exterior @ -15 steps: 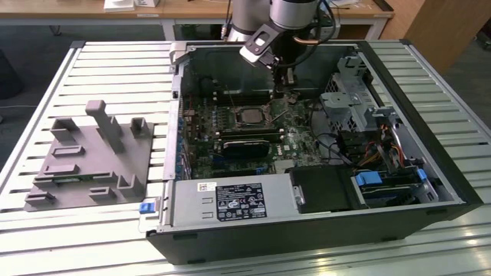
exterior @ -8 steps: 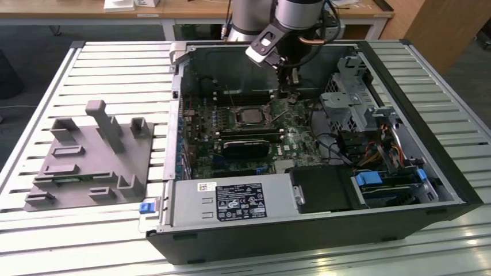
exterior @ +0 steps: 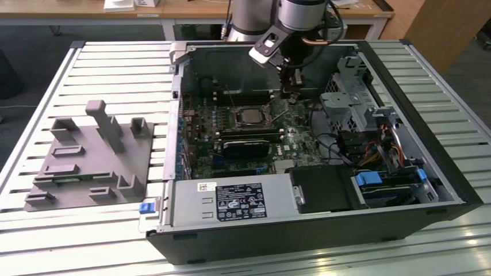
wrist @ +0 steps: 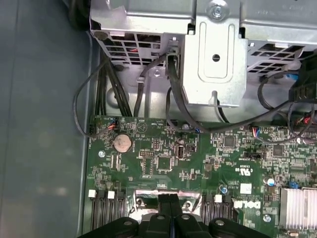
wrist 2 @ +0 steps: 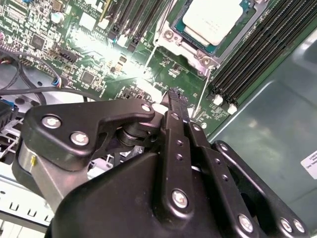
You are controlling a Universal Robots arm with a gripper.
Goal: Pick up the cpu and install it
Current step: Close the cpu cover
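Black matte linkage bars, studded with bright screw heads, are crowding the foreground in the second wrist view. They are narrowing to the claw [wrist 2: 176,96], whose two slim fingers [wrist 2: 174,114] are pressing flat against each other with nothing between them. Just beyond the tips, the green circuit board [wrist 2: 168,62] is spreading out, bumpy with small chips. On it the cpu [wrist 2: 216,20] is lying flat in the metal-framed socket [wrist 2: 171,37], its smooth silvery top showing a thin pale rim, and long dark memory slots [wrist 2: 252,54] are running alongside. In the exterior view the claw is hanging inside the open black computer case [exterior: 307,236], just to the exterior view's right of the socket, with cables and a steel drive cage [exterior: 349,98] hemming that side. Farther off, a grey plastic tray [exterior: 84,167] is sitting on the slatted white table [exterior: 115,63], close beside the case.
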